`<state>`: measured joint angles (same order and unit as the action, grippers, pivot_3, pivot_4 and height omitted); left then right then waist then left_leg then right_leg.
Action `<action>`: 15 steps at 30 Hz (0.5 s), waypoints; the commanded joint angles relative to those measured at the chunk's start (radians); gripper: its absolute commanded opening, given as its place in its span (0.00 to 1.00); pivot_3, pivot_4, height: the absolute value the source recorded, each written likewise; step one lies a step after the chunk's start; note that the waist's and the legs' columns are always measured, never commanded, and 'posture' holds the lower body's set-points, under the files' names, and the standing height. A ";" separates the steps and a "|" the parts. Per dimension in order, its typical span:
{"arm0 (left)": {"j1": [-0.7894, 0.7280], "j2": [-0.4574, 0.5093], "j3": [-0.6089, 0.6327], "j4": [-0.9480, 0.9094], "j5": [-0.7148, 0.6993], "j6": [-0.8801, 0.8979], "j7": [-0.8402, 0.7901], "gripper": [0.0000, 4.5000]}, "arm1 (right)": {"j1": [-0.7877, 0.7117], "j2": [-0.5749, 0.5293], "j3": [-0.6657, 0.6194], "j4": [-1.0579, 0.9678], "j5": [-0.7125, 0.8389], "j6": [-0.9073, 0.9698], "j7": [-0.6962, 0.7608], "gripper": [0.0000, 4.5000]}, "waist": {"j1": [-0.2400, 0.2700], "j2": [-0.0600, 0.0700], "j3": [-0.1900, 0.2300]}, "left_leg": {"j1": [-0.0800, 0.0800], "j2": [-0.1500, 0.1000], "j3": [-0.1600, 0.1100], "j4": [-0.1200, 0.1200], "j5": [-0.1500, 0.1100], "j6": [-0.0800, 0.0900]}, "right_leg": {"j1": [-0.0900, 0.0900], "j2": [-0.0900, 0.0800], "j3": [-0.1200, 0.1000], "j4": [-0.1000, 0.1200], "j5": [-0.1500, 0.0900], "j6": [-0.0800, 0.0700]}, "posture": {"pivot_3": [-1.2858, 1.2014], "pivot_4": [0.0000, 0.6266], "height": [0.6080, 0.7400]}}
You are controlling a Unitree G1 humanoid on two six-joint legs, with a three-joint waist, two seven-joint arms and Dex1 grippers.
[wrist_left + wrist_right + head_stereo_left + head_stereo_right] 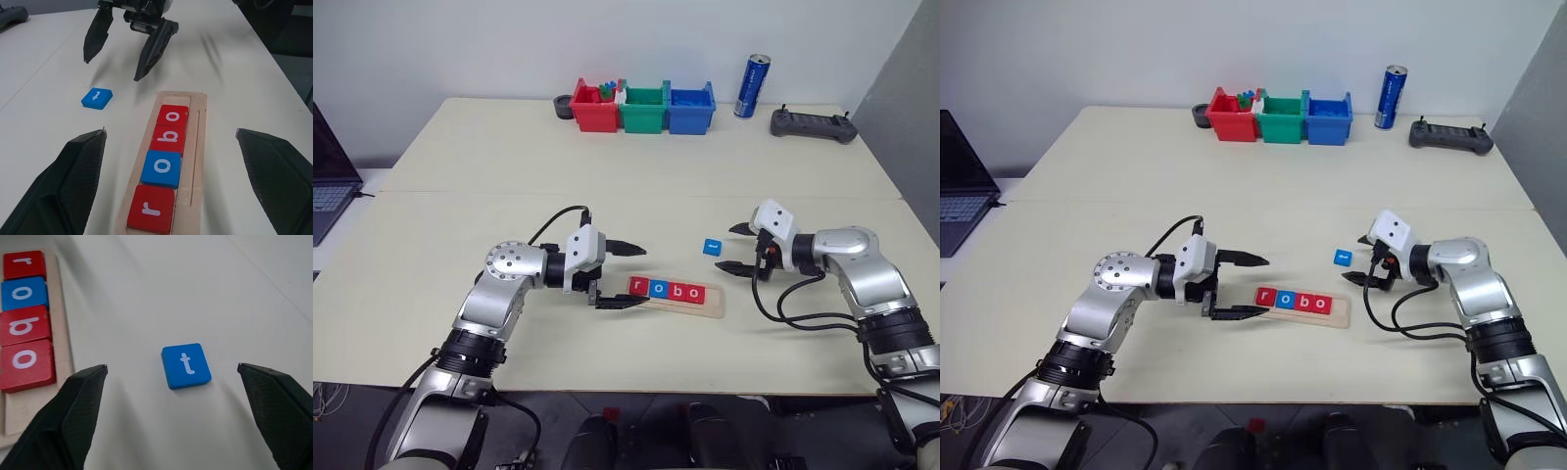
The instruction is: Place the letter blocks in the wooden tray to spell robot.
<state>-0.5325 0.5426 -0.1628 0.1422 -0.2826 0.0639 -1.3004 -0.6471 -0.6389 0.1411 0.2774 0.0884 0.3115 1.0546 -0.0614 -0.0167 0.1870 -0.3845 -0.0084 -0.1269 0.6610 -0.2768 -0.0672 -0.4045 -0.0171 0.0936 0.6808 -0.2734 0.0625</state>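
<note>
With r, o, b, o seated in the wooden tray (677,294), the blue t block (186,365) lies loose on the desk (607,186) just beside it. Right gripper (735,248) spread wide and empty, left gripper (619,275) likewise. Straddle t squarely, pinch, probably slot after the last o.

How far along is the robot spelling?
Done: r, o, b, o tiles sit in the wooden tray. In hand: nothing; the right gripper is open around the blue t tile on the table. The left gripper is open beside the tray. Left: place t last.
</note>
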 commanded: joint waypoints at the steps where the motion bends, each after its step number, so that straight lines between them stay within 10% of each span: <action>1: -0.024 -0.003 -0.001 -0.004 -0.001 -0.017 -0.006 1.00 | -0.059 0.019 0.003 0.046 -0.015 -0.046 -0.014 0.99 | 0.000 0.000 0.000 | 0.000 0.000 0.000 0.000 0.000 0.000 | 0.000 0.000 0.000 0.000 0.000 0.000 | 0.52 0.24 1.00; 15: 0.002 0.014 0.009 -0.039 -0.009 -0.004 0.000 1.00 | -0.169 0.092 0.067 0.345 -0.062 -0.163 0.043 0.99 | -0.003 0.000 0.000 | 0.000 0.000 0.000 0.000 0.000 0.000 | 0.000 0.000 0.000 0.000 0.000 0.000 | 0.52 0.24 1.00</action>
<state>-0.5348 0.5466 -0.1628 0.1439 -0.2816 0.0596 -1.3000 -0.7823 -0.5473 0.2170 0.6040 0.0304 0.1767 1.0915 -0.0645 -0.0167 0.1870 -0.3845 -0.0083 -0.1272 0.6609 -0.2767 -0.0672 -0.4047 -0.0172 0.0934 0.6807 -0.2733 0.0624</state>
